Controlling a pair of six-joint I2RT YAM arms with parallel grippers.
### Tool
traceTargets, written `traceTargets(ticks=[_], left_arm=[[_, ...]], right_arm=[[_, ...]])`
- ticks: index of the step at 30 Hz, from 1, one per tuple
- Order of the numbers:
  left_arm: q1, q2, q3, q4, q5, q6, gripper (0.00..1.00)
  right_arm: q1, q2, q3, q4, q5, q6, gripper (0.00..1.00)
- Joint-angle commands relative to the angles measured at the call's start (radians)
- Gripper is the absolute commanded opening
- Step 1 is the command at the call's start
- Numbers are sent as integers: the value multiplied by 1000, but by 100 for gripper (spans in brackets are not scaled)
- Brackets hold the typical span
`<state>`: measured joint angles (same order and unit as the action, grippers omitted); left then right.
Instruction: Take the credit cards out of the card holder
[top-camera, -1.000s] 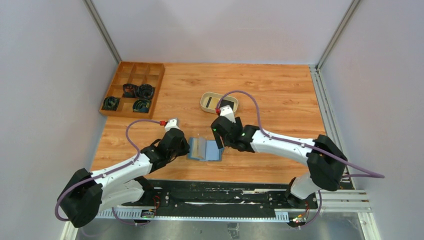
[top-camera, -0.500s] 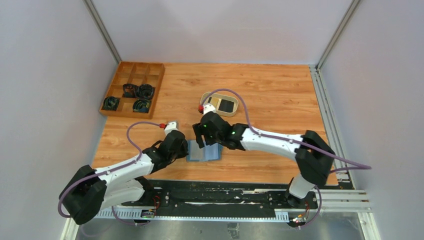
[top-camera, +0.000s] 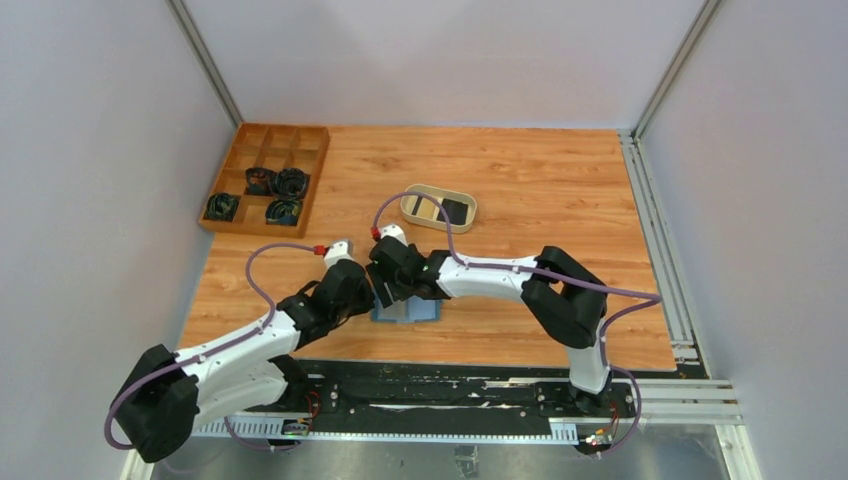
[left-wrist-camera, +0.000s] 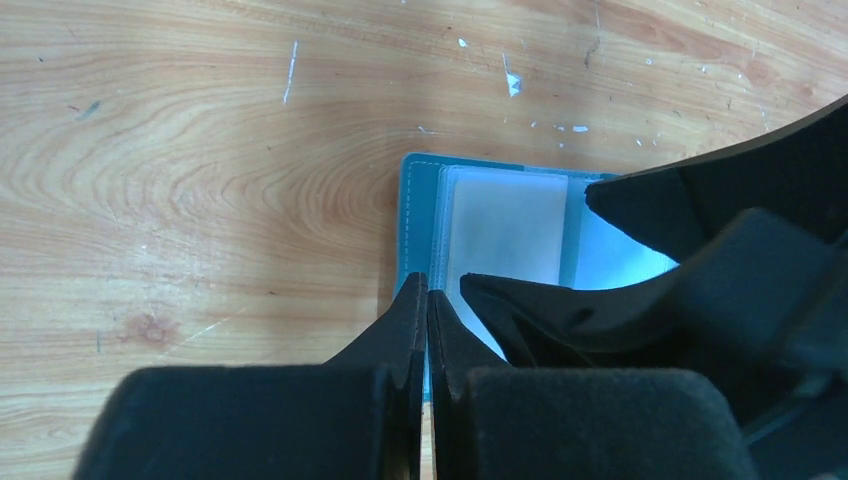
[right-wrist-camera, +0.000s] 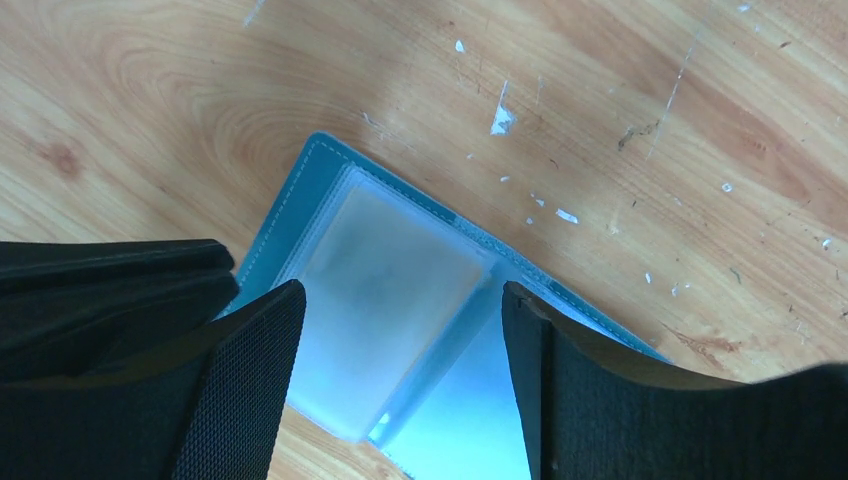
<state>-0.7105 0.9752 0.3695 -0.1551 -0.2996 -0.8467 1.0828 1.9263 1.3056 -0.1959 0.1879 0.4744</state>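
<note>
A teal holder (left-wrist-camera: 505, 220) lies open and flat near the front edge of the wooden table (top-camera: 540, 180), between the 2 arms, its lighter blue inside facing up and a frosted clear sleeve (right-wrist-camera: 385, 265) showing on its left half. The left gripper (left-wrist-camera: 427, 285) is fully closed, its 2 fingertips pressed together with nothing between them, and their point rests at the near left border of the holder, just beside the sleeve; whether it bears down on the teal edge cannot be told. The right gripper (right-wrist-camera: 402, 292) stands wide apart directly over the holder, 1 finger to each side of the sleeve, with nothing in its grasp; whether its tips touch the plastic cannot be told either. The 2 grippers sit just beside each other, almost touching, above the holder's left half. Well behind them, toward the middle of the table, a beige oval dish (top-camera: 437, 189) holds a black card (top-camera: 456, 211) on its right side; the paler patch beside it is too small to read. At the far left corner sits a brown compartment tray (top-camera: 283, 140) with 4 dark coils (top-camera: 290, 182) in its nearer compartments.
</note>
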Motion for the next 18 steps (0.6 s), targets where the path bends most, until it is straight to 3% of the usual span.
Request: traceTargets(ticks=[1, 14, 15, 18], left_arm=[[-12, -23, 44, -29, -34, -7, 0], [-11, 22, 73, -42, -30, 20, 0], [-12, 34, 67, -27, -6, 18, 3], [-12, 64, 48, 18, 47, 0, 35]], right_arm=[[22, 33, 13, -56, 43, -22, 76], [20, -63, -173, -74, 116, -93, 77], [19, -61, -183, -59, 105, -89, 77], [8, -63, -219, 1, 40, -60, 77]])
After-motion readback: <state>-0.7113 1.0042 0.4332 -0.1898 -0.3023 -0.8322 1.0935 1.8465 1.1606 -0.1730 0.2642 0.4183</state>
